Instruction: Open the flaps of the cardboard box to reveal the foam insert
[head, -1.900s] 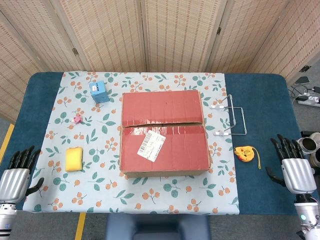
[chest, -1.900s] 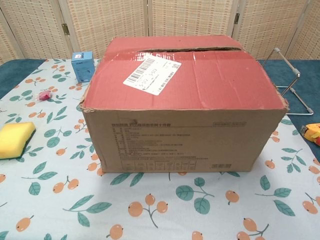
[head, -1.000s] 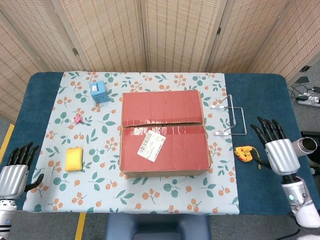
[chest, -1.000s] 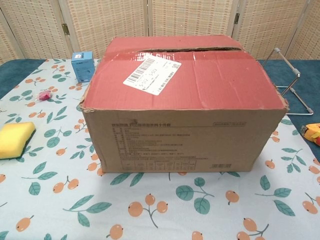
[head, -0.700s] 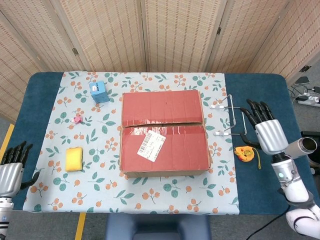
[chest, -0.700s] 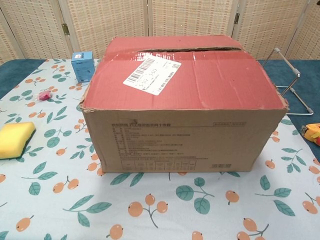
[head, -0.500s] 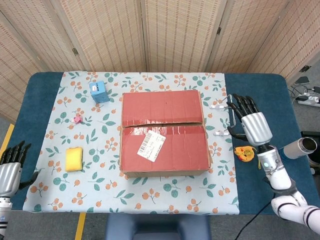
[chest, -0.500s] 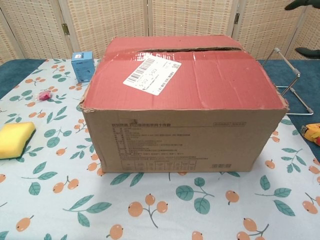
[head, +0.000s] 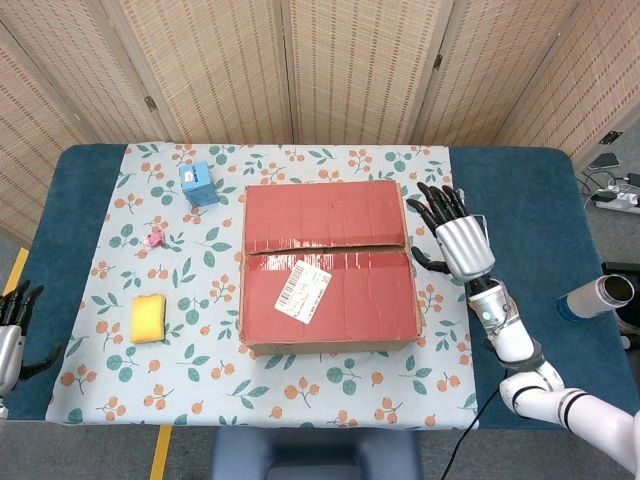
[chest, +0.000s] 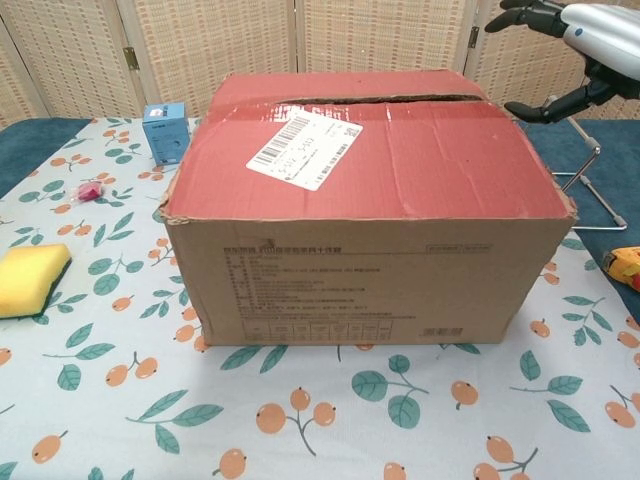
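Woven cane screen panels (head: 330, 60) back a dark blue table (head: 525, 190) overlaid with a pale floral cloth (head: 200, 370).

Head view: the cardboard box (head: 328, 265) sits at the cloth's centre, rectangular, its two red-taped top flaps (head: 325, 215) closed and meeting along a slightly ragged seam across the middle. A white barcode label (head: 303, 290) lies tilted on the near flap. The right hand (head: 455, 240), silver-backed with dark fingers (head: 432, 200) spread apart and holding nothing, hovers just beside the box's right edge near the seam. The left hand (head: 10, 335) is at the frame's left edge, off the cloth and well apart from the box; its fingers are apart and hold nothing. A yellow sponge (head: 148, 318), a blue carton (head: 198, 184) and a small pink item (head: 154, 238) lie left of the box with open cloth between them.

Chest view: the box's (chest: 365, 260) plain brown corrugated front wall carries small printed text; its top edge is creased and dented at the right corner. A narrow dark gap shows along the seam. The right hand (chest: 570, 50) is above the far right corner, fingers spread, not touching. A wire stand (chest: 585, 165) is right of the box.
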